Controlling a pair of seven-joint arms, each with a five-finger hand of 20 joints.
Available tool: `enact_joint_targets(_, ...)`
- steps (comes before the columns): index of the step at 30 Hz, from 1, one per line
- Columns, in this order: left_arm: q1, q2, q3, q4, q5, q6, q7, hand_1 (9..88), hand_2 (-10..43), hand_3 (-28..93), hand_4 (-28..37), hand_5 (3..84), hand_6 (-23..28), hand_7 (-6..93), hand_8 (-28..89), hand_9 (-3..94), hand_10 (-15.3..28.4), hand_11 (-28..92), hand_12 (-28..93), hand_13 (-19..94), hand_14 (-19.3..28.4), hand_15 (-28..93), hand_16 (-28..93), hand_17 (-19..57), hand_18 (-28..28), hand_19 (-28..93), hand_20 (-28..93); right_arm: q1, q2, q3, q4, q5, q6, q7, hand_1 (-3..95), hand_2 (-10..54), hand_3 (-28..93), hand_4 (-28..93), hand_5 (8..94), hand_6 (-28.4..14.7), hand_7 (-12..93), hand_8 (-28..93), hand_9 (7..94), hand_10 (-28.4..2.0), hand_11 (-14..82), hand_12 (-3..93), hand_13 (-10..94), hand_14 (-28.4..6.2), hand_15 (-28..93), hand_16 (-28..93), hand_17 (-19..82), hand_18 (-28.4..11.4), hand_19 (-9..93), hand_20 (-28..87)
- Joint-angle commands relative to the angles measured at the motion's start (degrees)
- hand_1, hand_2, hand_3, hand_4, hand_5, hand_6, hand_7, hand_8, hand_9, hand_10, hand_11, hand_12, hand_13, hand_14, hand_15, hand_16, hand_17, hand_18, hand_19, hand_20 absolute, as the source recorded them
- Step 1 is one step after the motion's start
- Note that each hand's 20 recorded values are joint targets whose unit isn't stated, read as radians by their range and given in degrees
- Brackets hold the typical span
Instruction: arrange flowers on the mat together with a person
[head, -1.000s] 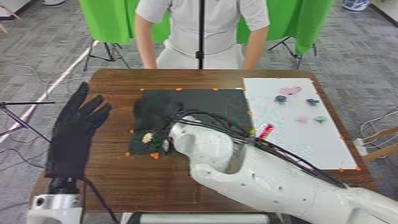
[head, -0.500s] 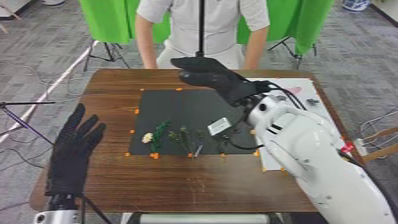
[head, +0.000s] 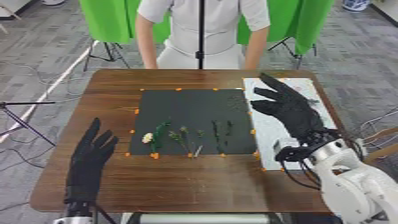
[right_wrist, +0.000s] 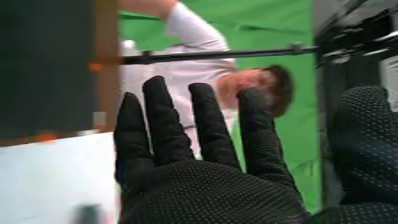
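Behind and around, a grey tiled floor (head: 44, 82) and a green backdrop (head: 111, 20) across the top of the frame. In the middle, a brown wooden table (head: 102, 190), with a dark mat (head: 178, 107) at the centre and a white sheet (head: 264, 127) to its right, orange markers (head: 179, 89) along the edges.

Laid out on the lower half of the dark mat, from left to right: a cream flower (head: 147, 137) with green leaves (head: 160, 132) just beside, a bunch of thin stems (head: 184, 137), a small green sprig (head: 200, 133), then two dark stems (head: 216, 131), side by side.

Toward the upper right, over the white sheet, the right hand (head: 298, 112), with fingers straight and fanned wide, thumb well apart; likewise outstretched in the right wrist view (right_wrist: 213, 195). Near it on the sheet, a small dark flower (head: 313, 101). At lower left, the left hand (head: 87, 162), fingers straight and moderately spread.

Printed marks on a pale panel (right_wrist: 389, 77) at the right wrist view's edge, too blurred to read.
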Motion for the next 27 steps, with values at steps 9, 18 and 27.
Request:
enact_joint_targets(9,1.0,-2.16,0.27,1.73,0.09,-1.65,-0.94,19.4,4.5,77,-28.3,24.5,-2.8,11.6,-10,27.5,11.0,8,12,21,17.1,19,0,-11.9,22.5,41,6,-14.16,-10.05,5.11,-1.55,-5.35,-1.27,-2.58,17.2,10.5,64,-26,29.4,4.7,9,-8,33.2,-11.8,2.4,17.6,26,-19.0,4,31,3,-22.6,29,19)
enact_joint_targets(18,1.05,-2.11,0.09,1.41,0.03,-1.84,-1.4,19.5,4.5,77,-28.3,24.6,-2.8,11.5,-10,27.9,10.5,8,12,21,16.9,18,0,-12.0,22.9,41,6,-15.16,-10.43,5.76,-1.86,-6.06,-2.09,-3.14,16.7,10.1,65,-27,30.0,4.8,9,-9,33.4,-11.1,2.5,17.4,24,-19.0,2,32,3,-23.4,29,19)
enact_joint_targets(27,1.12,-1.93,0.0,1.1,0.35,-2.19,-1.38,19.5,4.4,77,-28.3,24.3,-2.5,11.6,-10,27.5,11.4,8,13,21,16.9,18,0,-12.0,23.0,41,5,-14.86,-10.48,6.49,-2.72,-6.35,-3.0,-3.39,16.5,10.0,65,-27,30.7,5.2,9,-9,34.2,-10.8,2.8,17.4,24,-19.0,2,32,3,-23.7,30,19)
